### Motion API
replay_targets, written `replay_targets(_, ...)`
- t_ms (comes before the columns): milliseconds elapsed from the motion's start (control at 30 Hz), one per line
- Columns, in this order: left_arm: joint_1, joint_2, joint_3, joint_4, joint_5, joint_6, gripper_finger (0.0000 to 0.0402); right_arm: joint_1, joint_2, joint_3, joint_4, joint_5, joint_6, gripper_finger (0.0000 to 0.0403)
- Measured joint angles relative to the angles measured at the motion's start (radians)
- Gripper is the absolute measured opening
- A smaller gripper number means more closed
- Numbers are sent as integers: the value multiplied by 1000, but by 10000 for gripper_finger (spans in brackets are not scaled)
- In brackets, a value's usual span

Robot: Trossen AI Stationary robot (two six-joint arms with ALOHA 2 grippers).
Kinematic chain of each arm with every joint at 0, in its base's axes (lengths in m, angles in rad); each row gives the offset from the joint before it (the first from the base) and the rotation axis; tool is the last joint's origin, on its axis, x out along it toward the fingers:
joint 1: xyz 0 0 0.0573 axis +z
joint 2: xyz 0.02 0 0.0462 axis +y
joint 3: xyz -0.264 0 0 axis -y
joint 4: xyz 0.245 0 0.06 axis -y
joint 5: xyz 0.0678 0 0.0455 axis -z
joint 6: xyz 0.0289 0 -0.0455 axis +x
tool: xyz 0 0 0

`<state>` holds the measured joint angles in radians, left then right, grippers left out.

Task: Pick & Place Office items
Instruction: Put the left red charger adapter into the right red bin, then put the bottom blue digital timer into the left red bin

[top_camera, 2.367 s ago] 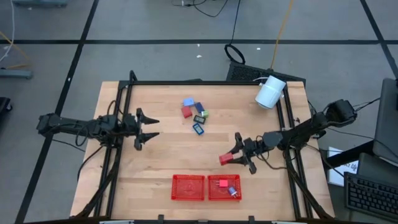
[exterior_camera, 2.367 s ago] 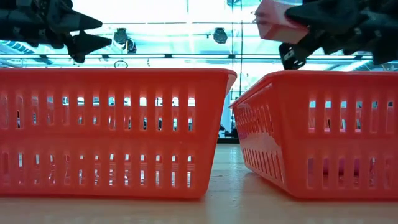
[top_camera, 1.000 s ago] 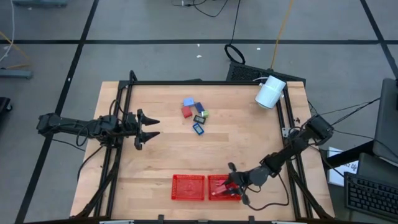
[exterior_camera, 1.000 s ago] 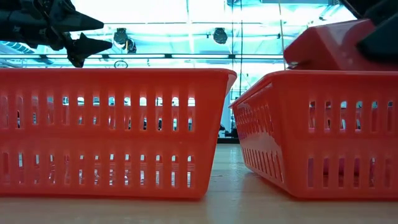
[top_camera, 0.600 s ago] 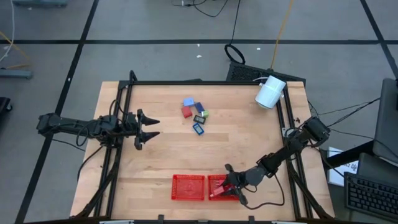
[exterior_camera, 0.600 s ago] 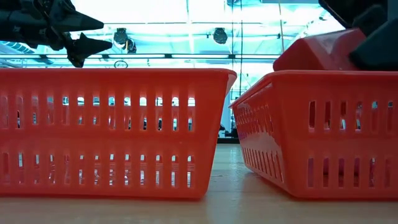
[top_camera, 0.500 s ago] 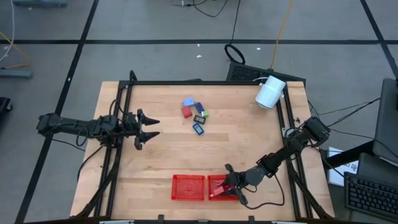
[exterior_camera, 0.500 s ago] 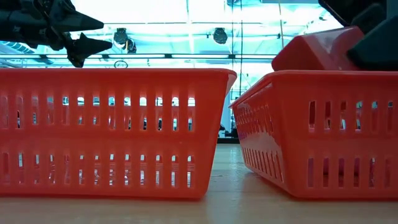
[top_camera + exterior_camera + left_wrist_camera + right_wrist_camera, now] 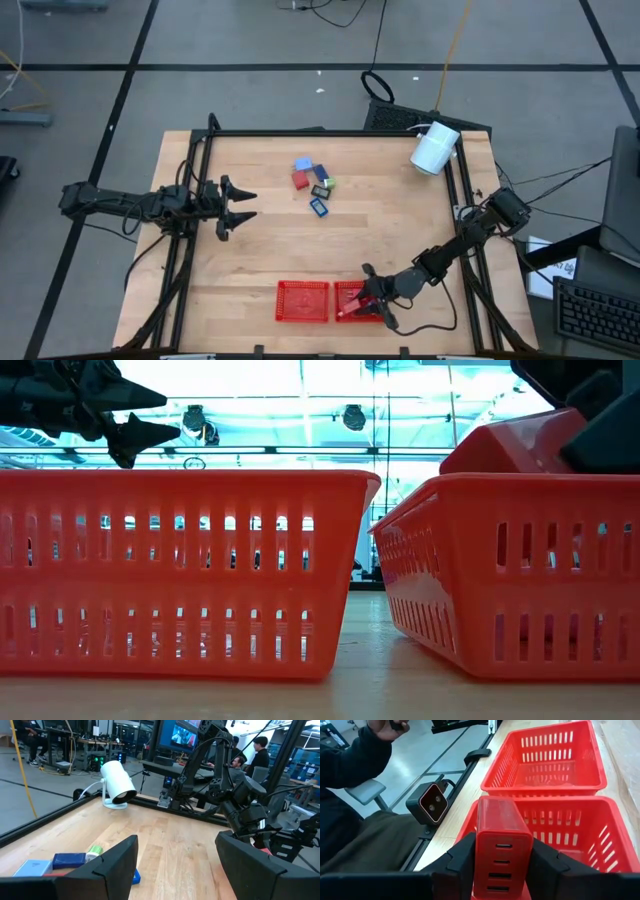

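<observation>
My right gripper [image 9: 364, 300] is over the right-hand red mesh tray [image 9: 348, 289] at the table's near edge, shut on a red block [image 9: 502, 847] with slots in its end face. In the low view the block [image 9: 510, 445] shows just above that tray's rim. Several small items lie flat in a cluster on the far middle of the table: light blue [image 9: 302, 164], dark blue [image 9: 320, 172], red [image 9: 300, 180], black with green [image 9: 323, 189], blue [image 9: 318, 207]. My left gripper [image 9: 238, 207] waits open at the table's left side, apart from them. My right gripper pinches the red block's two long side faces [image 9: 482, 850] between its two fingers [image 9: 462, 857]. The fingers lie along the block, slanting down from the table's right. The block is lifted clear, tilted, its front end above the right tray's inside.
A second red mesh tray [image 9: 302, 301] stands left of the first. A white cylinder [image 9: 435, 147] lies at the far right corner. A small camera [image 9: 431, 802] sits at the near table edge; a person's sleeve and hand [image 9: 355, 755] show beyond it.
My right gripper, still shut on the red block, has moved toward the table's near edge and down over the right tray, then held still. The left arm has kept still.
</observation>
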<state>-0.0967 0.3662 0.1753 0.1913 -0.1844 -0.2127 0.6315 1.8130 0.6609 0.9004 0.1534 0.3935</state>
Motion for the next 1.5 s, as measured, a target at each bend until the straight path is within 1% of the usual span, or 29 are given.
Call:
replay_targets(333,0,0,0,0,0,0,271,0,0,0,-14,0,25,185)
replay_targets(500,0,0,0,0,0,0,271,0,0,0,-14,1,19,201)
replay_targets(800,0,0,0,0,0,0,271,-2,-37,0,-17,0,7,194)
replay_targets(1033,0,0,0,0,0,0,271,-2,-124,0,-57,0,-78,190)
replay_targets(1500,0,0,0,0,0,-1,271,-4,-377,-1,-360,2,-153,185)
